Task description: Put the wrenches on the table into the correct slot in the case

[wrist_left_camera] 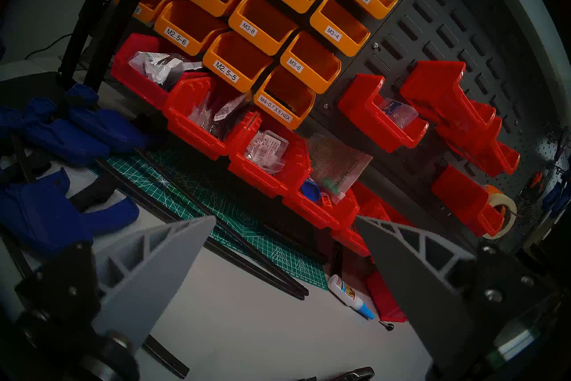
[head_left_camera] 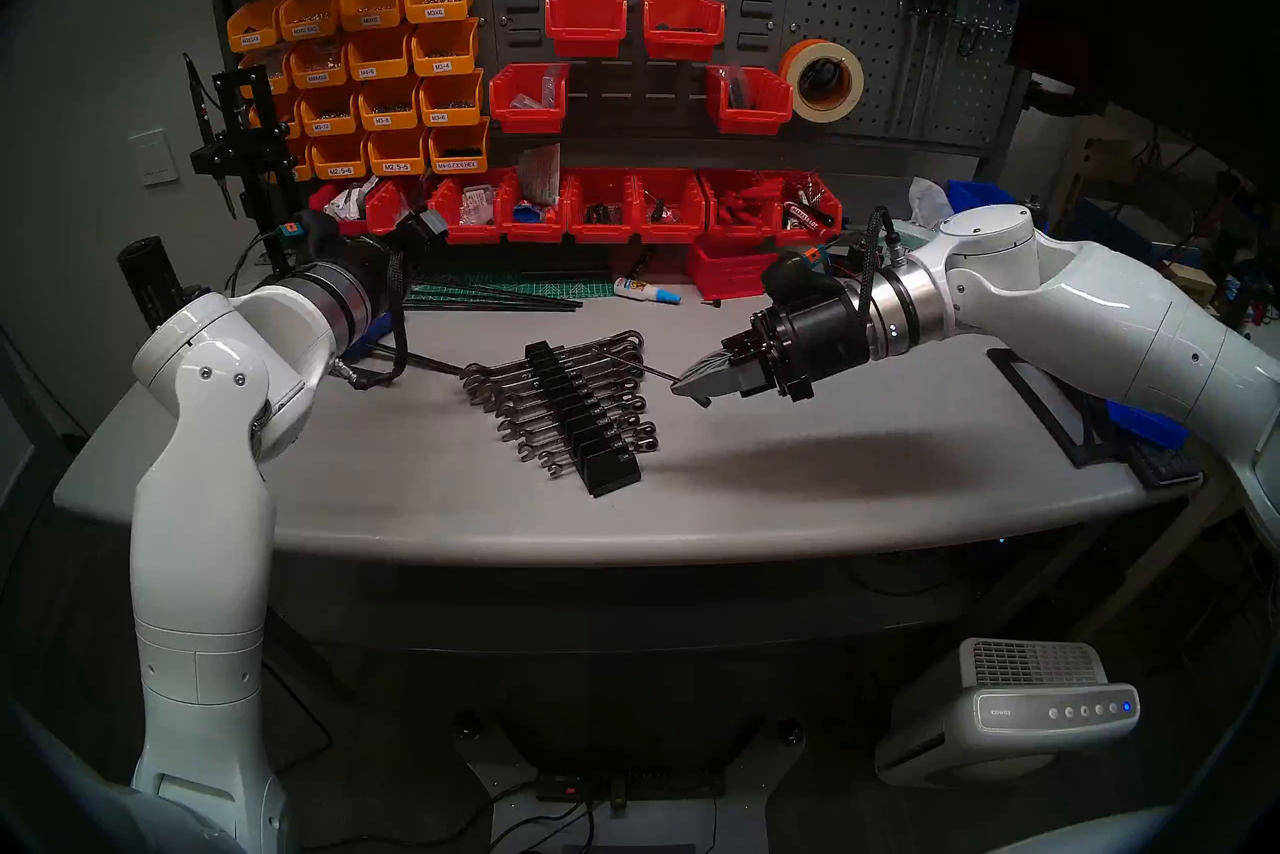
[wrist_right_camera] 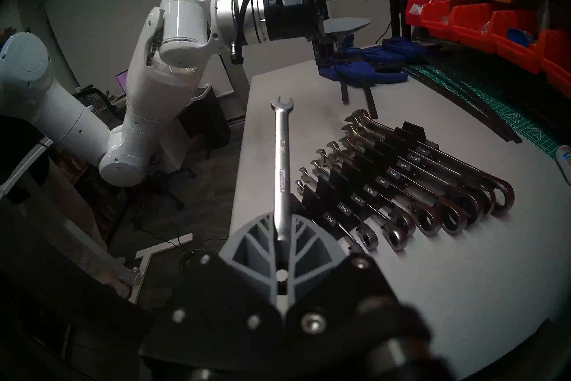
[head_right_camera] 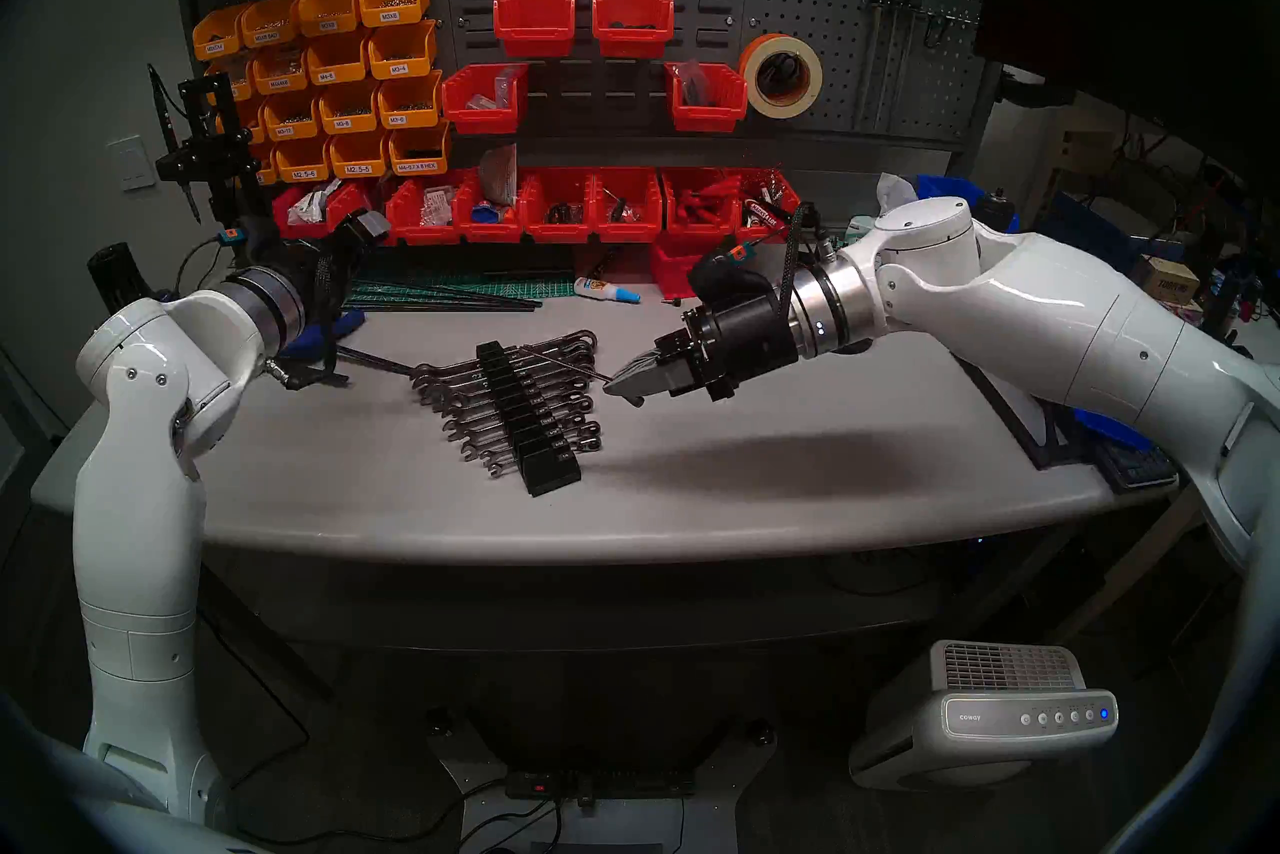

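Over the counter, just right of the case: right tool clenched on a wrench, held off the surface. From the head, only a thin bright line for that wrench, crossing the case's far end. From the right wrist, plainly a chrome shank gripped near the ring end, open jaw outward. From that wrist alone: white size labels on the case, and racked wrenches on its steps with ring ends nearest the camera.

Left tool released, fingers wide apart, raised at the counter's left rear. Its own view given to red bins, green cutting mat and glue bottle.

Open grey surface between case and curved front edge. Wide bare room to the right, under the right arm.
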Controlling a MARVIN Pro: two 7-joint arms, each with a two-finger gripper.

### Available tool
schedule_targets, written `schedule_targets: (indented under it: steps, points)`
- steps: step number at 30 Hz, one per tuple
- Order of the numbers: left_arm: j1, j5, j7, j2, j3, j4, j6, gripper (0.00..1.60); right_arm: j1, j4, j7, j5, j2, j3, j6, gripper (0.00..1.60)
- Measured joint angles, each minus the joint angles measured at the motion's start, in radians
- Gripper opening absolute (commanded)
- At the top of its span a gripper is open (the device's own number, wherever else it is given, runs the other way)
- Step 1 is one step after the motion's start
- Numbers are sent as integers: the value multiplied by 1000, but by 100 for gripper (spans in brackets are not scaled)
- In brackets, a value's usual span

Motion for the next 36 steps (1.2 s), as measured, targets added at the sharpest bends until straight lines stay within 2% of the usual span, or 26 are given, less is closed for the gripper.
schedule_targets:
  steps: [8,15,29,36]
  points:
    - [0,0,0,0,0,0,0,160,0,33,61,11,-10,-3,-4,0]
    - [0,0,0,0,0,0,0,160,4,120,159,13,-28,-9,2,0]
    - [0,0,0,0,0,0,0,160,20,265,342,4,-112,-22,16,0]
    - [0,0,0,0,0,0,0,160,34,330,365,-30,-163,-47,31,0]
